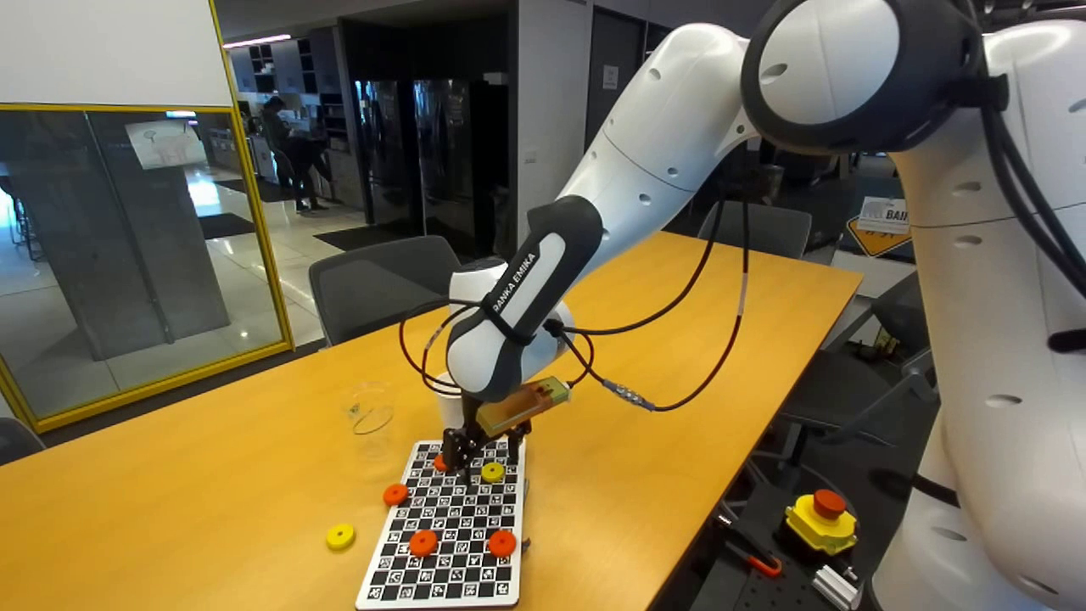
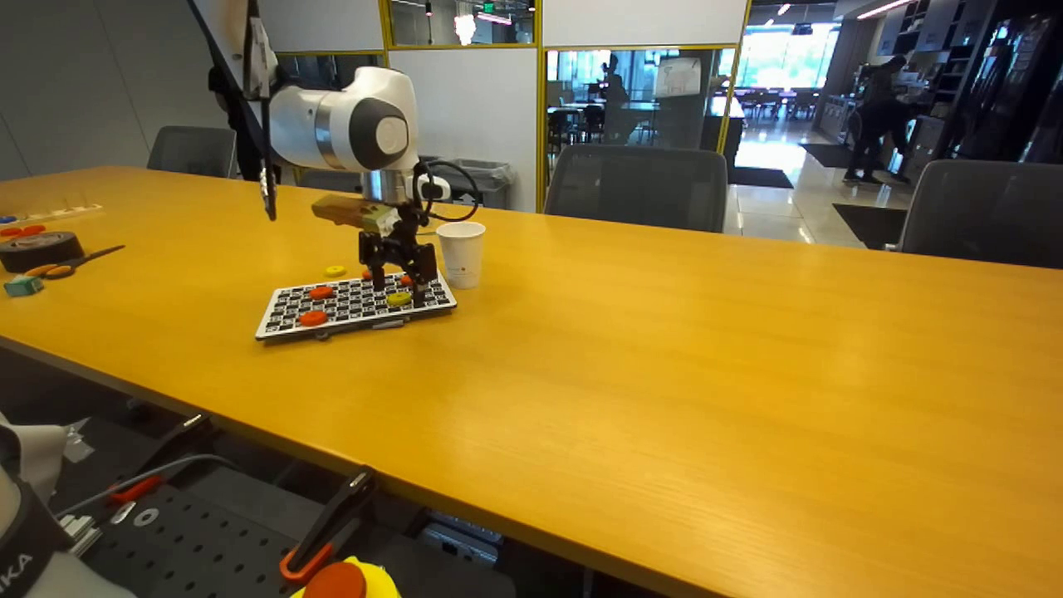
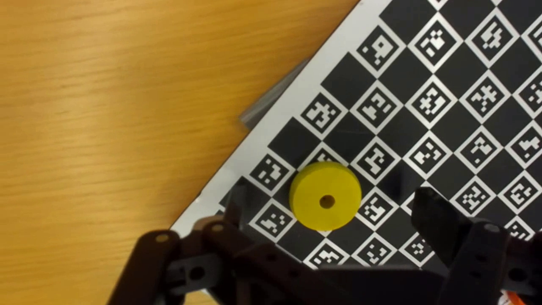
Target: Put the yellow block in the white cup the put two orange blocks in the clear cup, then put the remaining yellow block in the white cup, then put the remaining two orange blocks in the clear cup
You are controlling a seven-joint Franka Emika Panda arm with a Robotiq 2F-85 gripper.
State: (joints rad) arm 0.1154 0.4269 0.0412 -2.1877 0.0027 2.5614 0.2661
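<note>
A round yellow block (image 1: 493,472) lies on the checkered board, also in an exterior view (image 2: 399,300) and the wrist view (image 3: 315,184). My gripper (image 1: 489,462) is open and pointing down, its fingers on either side of this block, apart from it; it shows in the wrist view (image 3: 329,201) too. Another yellow block (image 1: 340,536) lies on the table beside the board. Several orange blocks lie on or at the board, such as a near-corner one (image 1: 502,544) and one at its edge (image 1: 395,494). The white cup (image 2: 462,253) stands upright behind the board. The clear cup (image 1: 371,428) stands beside it.
The checkered board (image 1: 440,594) lies on the wooden table under my gripper. Black tape (image 2: 41,251), scissors (image 2: 60,271) and a small green block (image 2: 23,286) lie farther along the table. Chairs (image 1: 382,284) stand around it. Cables hang from my arm.
</note>
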